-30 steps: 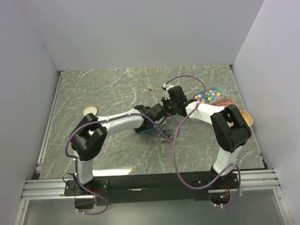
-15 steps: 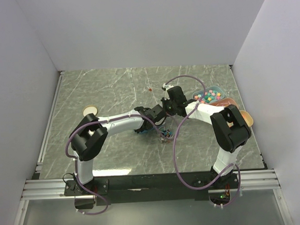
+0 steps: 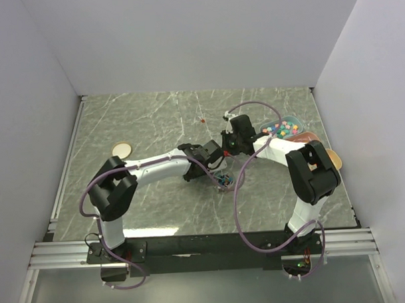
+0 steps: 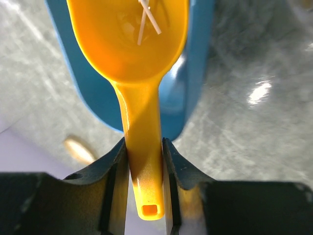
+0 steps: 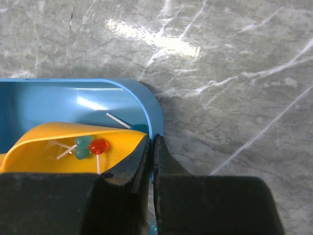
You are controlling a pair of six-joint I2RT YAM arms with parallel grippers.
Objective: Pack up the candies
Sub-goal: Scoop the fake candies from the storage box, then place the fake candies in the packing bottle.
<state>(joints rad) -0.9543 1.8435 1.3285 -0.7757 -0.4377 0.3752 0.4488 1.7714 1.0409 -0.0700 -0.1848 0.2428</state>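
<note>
The candies are tiny sweets on white sticks. A red one (image 5: 98, 146) and teal ones lie in a yellow scoop (image 5: 58, 147) over a blue container (image 5: 58, 103). My left gripper (image 4: 144, 147) is shut on the yellow scoop's handle (image 4: 142, 122), with the bowl above the blue container (image 4: 195, 73). My right gripper (image 5: 151, 142) is shut on the blue container's rim. In the top view both grippers, left (image 3: 215, 166) and right (image 3: 229, 152), meet mid-table over a small blue and dark cluster of candies (image 3: 223, 180). The arms hide most of the container there.
A clear tub of pastel sweets (image 3: 281, 127) and an empty orange-red dish (image 3: 307, 137) stand at the right. Tan lids lie at the left (image 3: 121, 149) and the right (image 3: 334, 159). One red sweet (image 3: 203, 121) lies loose farther back.
My left arm has hardly moved, holding the scoop near the right gripper. The candy cluster under the grippers has stayed in place. The right arm has barely moved.
</note>
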